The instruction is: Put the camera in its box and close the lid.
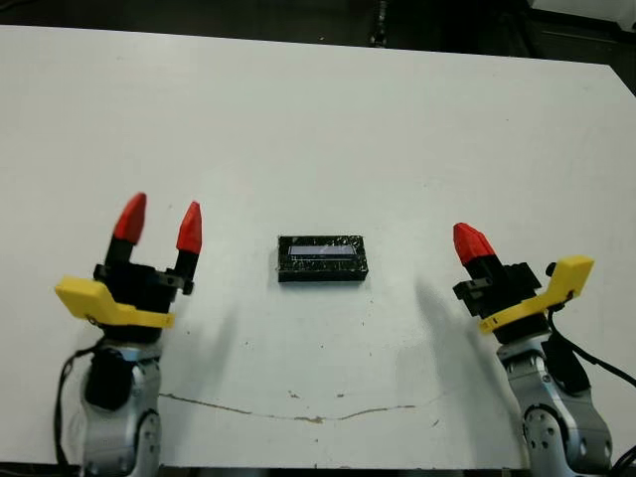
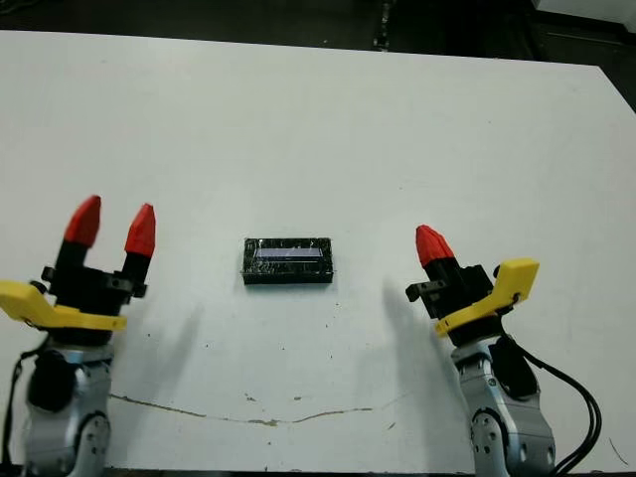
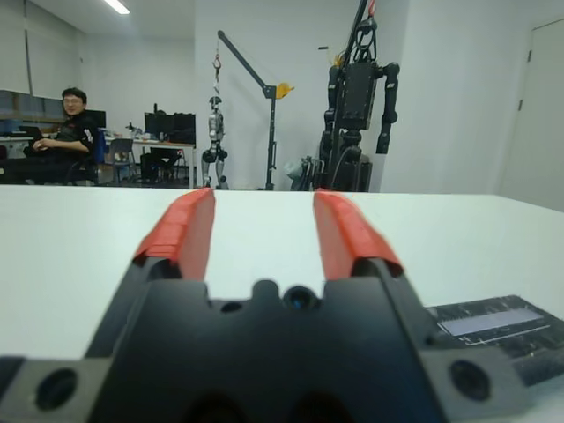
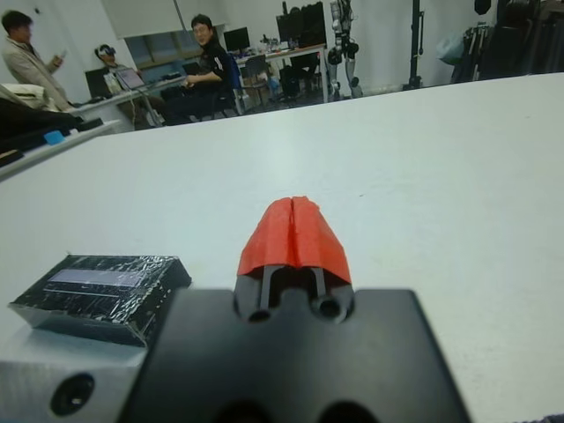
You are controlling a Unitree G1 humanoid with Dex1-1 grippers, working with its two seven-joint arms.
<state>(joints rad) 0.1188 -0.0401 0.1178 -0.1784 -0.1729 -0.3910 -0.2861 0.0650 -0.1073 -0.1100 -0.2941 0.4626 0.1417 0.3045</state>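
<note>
A white table (image 1: 318,119) filled most of the head view, with a thin brownish crack line near its front edge. At the middle sat the box (image 1: 322,259), a small dark rectangle lying flat. The lid (image 1: 322,249) was on top of it, black and crinkly, with a pale lavender strip running across it. The camera could not be seen anywhere; the closed box showed only its dark sides and lid.

The left gripper (image 1: 159,223) stood to the left of the box, well apart from it, touching nothing. Its two red-tipped fingers (image 1: 130,217) pointed away from the robot with a clear gap between them — spread apart and empty. The left wrist view confirmed this: bare table showed between the two red tips, and a corner of the lid lay off to one side.

The right gripper (image 1: 472,241) stood to the right of the box, also well apart from it. Its red tips were pressed together into a single point, with nothing between them. In the right wrist view only a thin seam showed where the two tips met, and the box lay beside the gripper, not touching it.

Beyond the table, the wrist views showed a room with desks, monitors and robot stands — a seated person (image 4: 208,62) and another person (image 4: 26,57) at the far side.
</note>
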